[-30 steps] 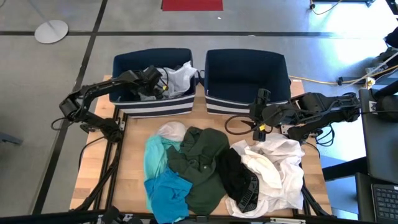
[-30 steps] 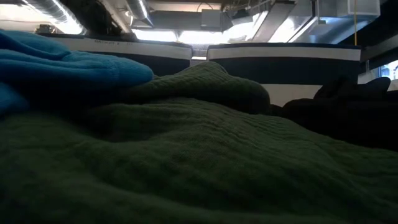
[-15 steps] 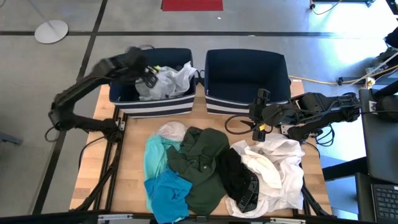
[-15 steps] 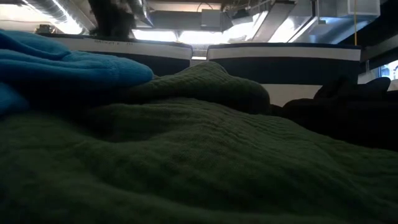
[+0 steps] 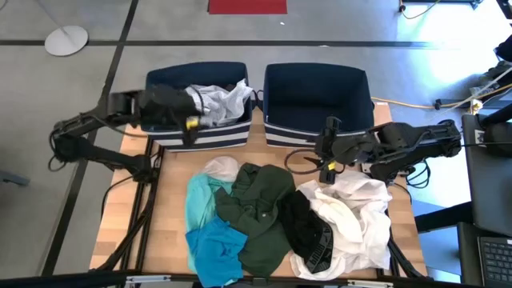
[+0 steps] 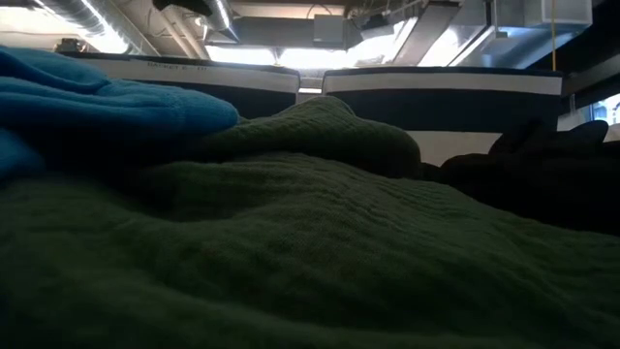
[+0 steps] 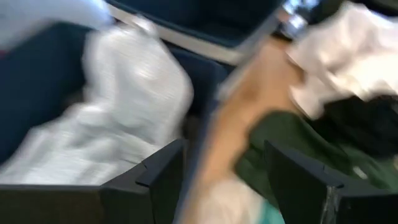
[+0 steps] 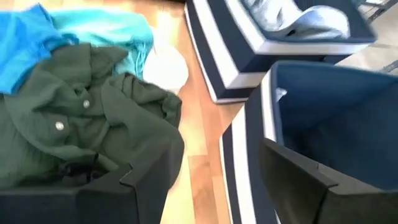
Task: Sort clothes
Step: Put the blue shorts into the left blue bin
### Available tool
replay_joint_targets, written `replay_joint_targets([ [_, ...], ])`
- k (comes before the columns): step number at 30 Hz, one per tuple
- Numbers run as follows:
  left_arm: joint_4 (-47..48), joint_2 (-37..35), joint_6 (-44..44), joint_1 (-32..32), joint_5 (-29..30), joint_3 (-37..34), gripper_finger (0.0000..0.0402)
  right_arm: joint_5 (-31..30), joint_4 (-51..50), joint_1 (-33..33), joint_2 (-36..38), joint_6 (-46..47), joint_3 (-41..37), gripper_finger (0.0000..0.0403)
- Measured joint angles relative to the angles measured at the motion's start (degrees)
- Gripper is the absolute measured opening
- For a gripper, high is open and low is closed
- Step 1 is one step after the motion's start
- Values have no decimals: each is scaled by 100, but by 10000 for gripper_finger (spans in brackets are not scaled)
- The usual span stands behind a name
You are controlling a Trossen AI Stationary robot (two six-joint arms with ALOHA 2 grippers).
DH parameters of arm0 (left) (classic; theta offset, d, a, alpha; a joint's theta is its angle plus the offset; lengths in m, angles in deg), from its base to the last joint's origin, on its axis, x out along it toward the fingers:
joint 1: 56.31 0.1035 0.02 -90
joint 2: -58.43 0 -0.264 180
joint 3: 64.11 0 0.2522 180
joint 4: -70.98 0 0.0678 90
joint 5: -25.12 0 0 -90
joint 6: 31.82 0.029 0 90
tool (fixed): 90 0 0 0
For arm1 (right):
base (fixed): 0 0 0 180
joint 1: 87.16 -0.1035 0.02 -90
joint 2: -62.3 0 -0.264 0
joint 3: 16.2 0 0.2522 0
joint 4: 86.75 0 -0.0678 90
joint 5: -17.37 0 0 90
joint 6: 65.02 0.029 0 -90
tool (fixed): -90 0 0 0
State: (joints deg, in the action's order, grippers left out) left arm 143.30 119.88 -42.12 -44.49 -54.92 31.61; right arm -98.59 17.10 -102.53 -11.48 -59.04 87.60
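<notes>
A white garment [image 5: 216, 98] lies in the left navy bin [image 5: 160, 128]; it also shows in the left wrist view [image 7: 130, 106]. On the table lie a small white piece [image 5: 220, 170], a teal garment [image 5: 200, 200], a bright blue one [image 5: 214, 248], a dark green shirt [image 5: 256, 208], a black one [image 5: 300, 224] and a large white one [image 5: 352, 216]. My left gripper [image 5: 198, 117] hangs open and empty over the left bin's front wall. My right gripper [image 5: 318, 154] is open and empty in front of the right bin [image 5: 316, 132], at the far edge of the pile.
The two striped navy bins stand side by side at the table's far edge; I see no garment in the right one [image 8: 323, 118]. Bare wood [image 5: 172, 172] shows at the table's left between bins and pile. In the low view the green shirt [image 6: 310, 242] fills the foreground.
My left gripper has risen off the white garment in the left bin, swung back, then come toward the table's near side over the bin's front wall. The white garment stays in the bin. My right gripper has edged a little toward the table's left.
</notes>
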Motion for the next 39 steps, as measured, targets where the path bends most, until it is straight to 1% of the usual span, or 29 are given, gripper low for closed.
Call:
replay_joint_targets([
  [3, 93, 152, -320, -771, 231, -121, 207, 11, 327, 0, 2, -16, -396, 234],
  [7, 99, 339, -825, -1577, 323, -456, 207, 181, 1065, 0, -7, -62, -1079, 234],
  [13, 47, 638, -1857, -2579, 334, -1067, 207, 823, 2515, -2, -5, -180, -2090, 234],
  [20, -244, 1154, -3163, -3746, 331, -1573, 207, 861, 3586, 0, -4, -179, -2890, 234],
  [23, -359, 1465, -3780, -4175, 332, -1612, 207, 869, 3851, -2, -3, -179, -3094, 234],
  [25, -601, 1673, -4217, -4425, 307, -1613, 207, 910, 3915, -2, -3, -161, -3158, 234],
  [32, -1634, 2413, -5562, -5086, -175, -1611, 207, 912, 3942, -5, -3, 135, -3217, 234],
  [36, -2017, 2911, -6145, -5379, -329, -1611, 207, 900, 3939, -123, -3, 321, -3217, 234],
  [39, -2175, 3261, -6456, -5559, -340, -1611, 207, 885, 3972, -287, -3, 366, -3217, 234],
])
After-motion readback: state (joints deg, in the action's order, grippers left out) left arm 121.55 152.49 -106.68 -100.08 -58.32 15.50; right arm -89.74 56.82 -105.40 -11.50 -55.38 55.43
